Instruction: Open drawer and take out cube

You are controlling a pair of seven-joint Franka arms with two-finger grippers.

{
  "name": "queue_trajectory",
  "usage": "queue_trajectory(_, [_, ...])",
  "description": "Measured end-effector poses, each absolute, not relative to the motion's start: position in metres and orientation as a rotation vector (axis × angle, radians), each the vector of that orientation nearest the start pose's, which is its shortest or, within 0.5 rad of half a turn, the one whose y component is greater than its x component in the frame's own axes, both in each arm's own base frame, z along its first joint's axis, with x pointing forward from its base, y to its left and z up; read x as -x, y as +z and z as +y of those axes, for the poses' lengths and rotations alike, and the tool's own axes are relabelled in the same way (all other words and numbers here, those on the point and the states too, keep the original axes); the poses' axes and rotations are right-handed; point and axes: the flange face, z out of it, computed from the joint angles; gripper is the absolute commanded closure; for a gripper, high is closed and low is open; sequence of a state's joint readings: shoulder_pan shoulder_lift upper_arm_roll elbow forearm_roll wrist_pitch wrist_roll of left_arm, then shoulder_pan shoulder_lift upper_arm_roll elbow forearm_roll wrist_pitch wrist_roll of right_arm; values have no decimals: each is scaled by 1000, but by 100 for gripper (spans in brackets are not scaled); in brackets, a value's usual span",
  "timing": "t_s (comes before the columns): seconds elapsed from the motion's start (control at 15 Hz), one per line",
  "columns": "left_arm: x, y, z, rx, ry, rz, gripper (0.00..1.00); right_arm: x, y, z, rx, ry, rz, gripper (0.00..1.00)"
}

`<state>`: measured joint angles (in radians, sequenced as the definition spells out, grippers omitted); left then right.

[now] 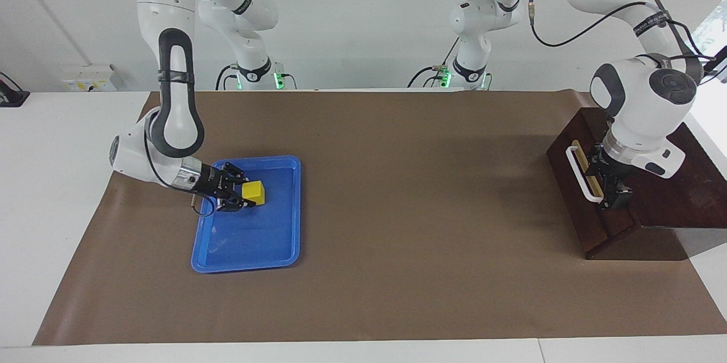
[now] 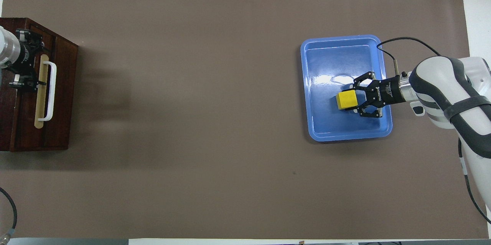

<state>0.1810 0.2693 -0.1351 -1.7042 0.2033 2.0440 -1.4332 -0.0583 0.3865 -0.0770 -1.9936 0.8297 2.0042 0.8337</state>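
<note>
The dark brown drawer (image 1: pixel 590 221) (image 2: pixel 57 95) is pushed in flush with its slanted box, its white bar handle (image 1: pixel 580 176) (image 2: pixel 51 91) facing the table's middle. My left gripper (image 1: pixel 609 190) (image 2: pixel 32 61) is open and sits against the tan strip beside the handle, holding nothing. At the right arm's end, the small yellow cube (image 1: pixel 254 192) (image 2: pixel 347 100) is low inside the blue tray (image 1: pixel 250 263) (image 2: pixel 345 135). My right gripper (image 1: pixel 243 195) (image 2: pixel 356 100) reaches in at a slant, its fingertips against the cube's two sides.
A brown mat covers the table between the tray and the drawer box (image 1: pixel 670 204). The box stands at the mat's edge at the left arm's end. A black cable (image 2: pixel 406 41) loops from the right wrist over the tray's rim.
</note>
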Motion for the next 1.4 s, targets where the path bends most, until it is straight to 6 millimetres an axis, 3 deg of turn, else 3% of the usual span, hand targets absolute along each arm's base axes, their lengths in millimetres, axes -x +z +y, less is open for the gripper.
queue_trajectory(0.2, [-633, 466, 14, 2489, -198, -1750, 0, -578, 255, -32, 1893, 725, 1722, 0])
queue_trajectory(0.33, [-616, 498, -10, 2600, -168, -1563, 0, -579, 260, -32, 1893, 717, 1717, 0])
queue_trajectory(0.47, [-594, 532, -21, 2722, -104, -1370, 0, -584, 274, -32, 1891, 692, 1706, 0])
queue_trajectory(0.67, [-561, 567, -32, 2840, 15, -1049, 0, -597, 318, -29, 1883, 637, 1680, 0])
queue_trajectory(0.93, [-549, 572, -57, 2979, 107, -503, 0, -595, 398, -1, 2060, 512, 1543, 0])
queue_trajectory(1.27, [-541, 568, -66, 3048, 223, -280, 0, -588, 482, 24, 2404, 424, 1326, 0])
queue_trajectory(1.4, [-530, 579, -73, 3055, 241, -186, 0, -586, 506, 39, 2570, 355, 1166, 0])
